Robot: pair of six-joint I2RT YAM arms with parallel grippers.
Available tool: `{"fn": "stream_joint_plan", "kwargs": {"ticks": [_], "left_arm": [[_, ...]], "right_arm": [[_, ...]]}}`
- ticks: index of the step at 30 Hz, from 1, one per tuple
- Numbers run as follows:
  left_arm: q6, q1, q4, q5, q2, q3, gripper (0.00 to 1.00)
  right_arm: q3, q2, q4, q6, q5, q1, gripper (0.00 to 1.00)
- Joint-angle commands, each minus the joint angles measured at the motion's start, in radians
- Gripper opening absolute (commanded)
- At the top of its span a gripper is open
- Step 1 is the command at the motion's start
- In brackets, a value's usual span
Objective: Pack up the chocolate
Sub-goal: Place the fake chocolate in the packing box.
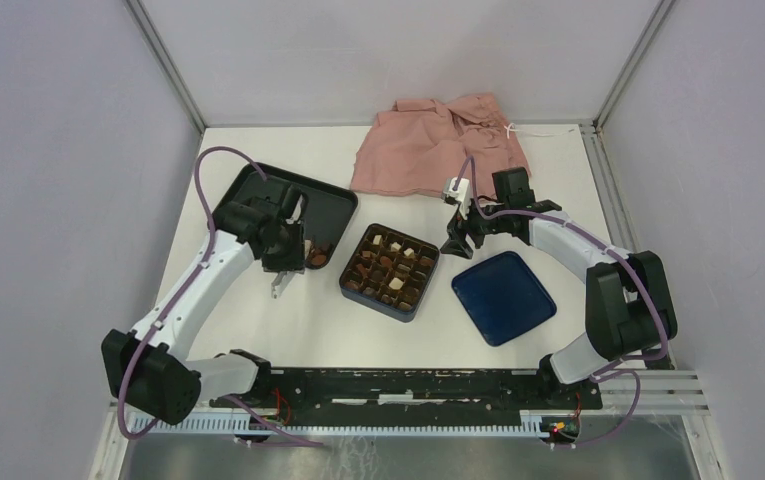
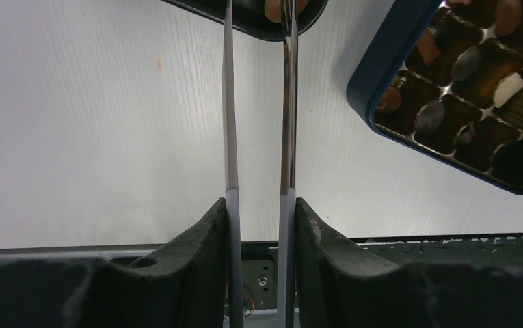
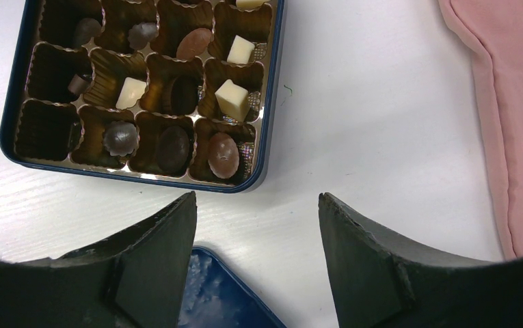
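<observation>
One dark blue square box (image 1: pixel 378 306) with a gridded insert, one dark blue flat lid (image 1: pixel 504 297), one black rectangular tray (image 1: pixel 323 205) and one pink cloth garment (image 1: pixel 438 145) are counted; the small chocolates (image 3: pixel 233 99) cannot be totalled.

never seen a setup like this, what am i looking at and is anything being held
Two robot arms are bolted to a table. The wide picture looks down from above; the other two come from cameras on each wrist. On the table: a black tray, a blue box partly filled with chocolates, a blue lid, a pink garment. The left gripper carries two thin metal blades reaching the tray's edge; whether they pinch a piece is out of frame. The right gripper hangs open and empty beside the box.
</observation>
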Motion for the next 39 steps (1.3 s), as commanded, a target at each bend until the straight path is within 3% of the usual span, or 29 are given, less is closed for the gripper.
{"fn": "stream_joint_plan", "kwargs": {"ticks": [1,5,13,15,25,39], "left_arm": [[0.007,0.004,-0.005,0.05,-0.065,0.066,0.1],[0.016,0.004,-0.003,0.12,-0.088,0.082,0.09],[0.058,-0.007,0.122,0.575,-0.177,0.055,0.08],[0.043,-0.038,0.16,0.635,-0.197,0.029,0.07],[-0.016,-0.298,0.179,0.576,-0.138,-0.013,0.07],[0.0,-0.355,0.137,0.506,-0.057,0.009,0.09]], "right_arm": [[0.043,-0.013,0.009,-0.013,-0.026,-0.005,0.71],[0.043,-0.014,0.01,-0.015,-0.026,-0.006,0.71],[0.043,-0.017,0.009,-0.018,-0.023,-0.013,0.71],[0.044,-0.018,0.01,-0.018,-0.024,-0.015,0.71],[0.044,-0.013,0.008,-0.015,-0.03,-0.025,0.71],[0.044,-0.012,0.008,-0.015,-0.035,-0.028,0.71]]}}
